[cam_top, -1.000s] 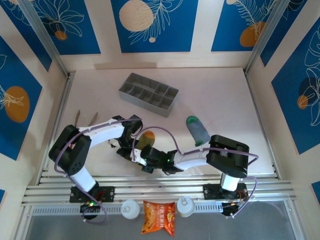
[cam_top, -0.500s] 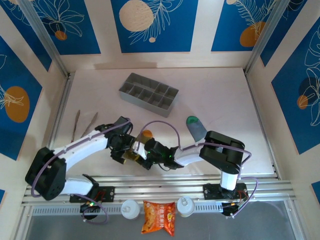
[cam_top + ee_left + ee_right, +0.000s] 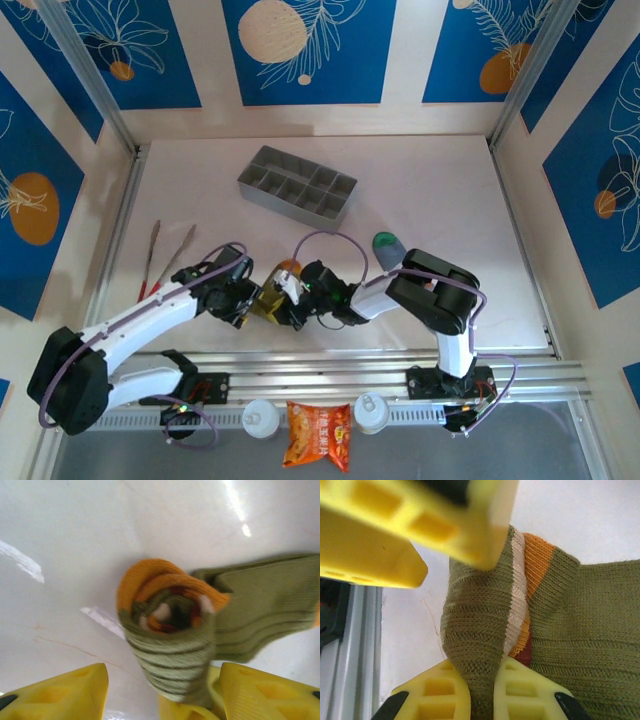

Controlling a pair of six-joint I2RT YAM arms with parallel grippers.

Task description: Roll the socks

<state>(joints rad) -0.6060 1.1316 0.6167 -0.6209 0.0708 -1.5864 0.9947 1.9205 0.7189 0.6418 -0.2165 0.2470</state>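
1. Olive-brown sock [image 3: 170,630]: lies on the worktop [image 3: 440,190] near its front edge, between the two grippers. One end is wound into a loose roll with orange and cream stripes at its core. The rest lies flat.
2. Left gripper [image 3: 162,675]: the fingers are spread wide. The roll stands between them and leans on one finger, unclamped.
3. Right gripper [image 3: 482,692]: the fingers are clenched on a raised fold of the olive-brown sock, just beside the striped band.
4. Grey-blue sock [image 3: 388,250]: lies flat on the worktop with its green toe toward the far side. The right arm partly covers it, and it is apart from the olive-brown sock.
5. Grey compartment tray [image 3: 297,187]: sits on the far half of the worktop, set at an angle.
6. Tongs [image 3: 165,255]: lie on the left side of the worktop, near the left arm.
7. Orange snack packet [image 3: 318,435]: sits on the front ledge, between the arm bases.
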